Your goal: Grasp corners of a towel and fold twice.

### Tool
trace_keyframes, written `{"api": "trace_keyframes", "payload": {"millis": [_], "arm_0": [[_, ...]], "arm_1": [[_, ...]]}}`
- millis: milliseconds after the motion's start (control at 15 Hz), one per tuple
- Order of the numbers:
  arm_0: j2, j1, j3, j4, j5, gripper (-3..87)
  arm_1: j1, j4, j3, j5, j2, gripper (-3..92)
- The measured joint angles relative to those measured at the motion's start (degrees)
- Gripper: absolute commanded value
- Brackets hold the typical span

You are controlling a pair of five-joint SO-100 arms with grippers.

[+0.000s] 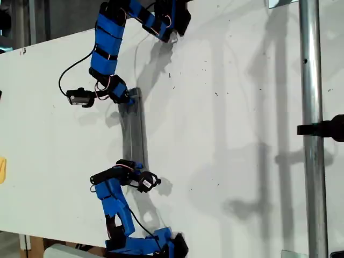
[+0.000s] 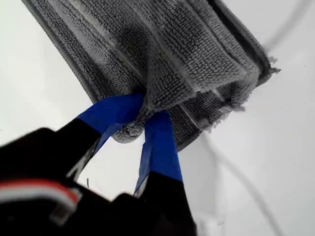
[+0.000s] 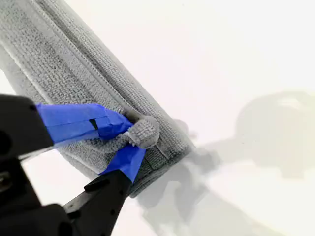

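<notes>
blue-taped fingers point(image 2: 157, 142) of my first gripper point(image 2: 145, 116) are pinched shut on a bunched corner of the grey towel point(image 2: 167, 44), folded into layers. my second gripper point(image 3: 132, 140) is likewise clamped on a fold at the towel's point(image 3: 64, 73) other end. in the exterior view the towel point(image 1: 133, 134) is a narrow strip on the white table point(image 1: 236, 134), stretched between the two arms, a small yellow object point(image 1: 2, 169) at that view's left edge.

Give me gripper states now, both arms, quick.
My first gripper: closed, pinching a bunched end of the towel.
My second gripper: closed, pinching the towel's other end.
</notes>
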Motion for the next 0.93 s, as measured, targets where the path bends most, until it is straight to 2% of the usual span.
{"api": "trace_keyframes", "payload": {"millis": [200, 333, 467, 667, 933], "arm_0": [[-3.52, -1.23, 2.37, -2.72, 0.26, 2.6], [-5.8, -3.16, 2.46, -2.81, 0.7, 3.2], [-5.89, -3.43, 2.55, -1.85, 0.62, 5.8], [-2.37, -3.6, 3.25, 2.81, 0.35, 15.9], [13.1, -3.34, 7.91, 4.66, 2.72, 24.2]], "arm_1": [[0.09, -2.55, -0.7, 0.79, -7.03, 0.8], [1.23, -1.93, -4.31, 1.49, -10.99, 19.0], [3.16, 2.2, -5.98, 2.46, -11.87, 29.7], [5.54, 7.38, -5.98, 3.25, -9.93, 31.6], [7.21, 10.37, -5.19, 3.43, -2.9, 32.3]]}}
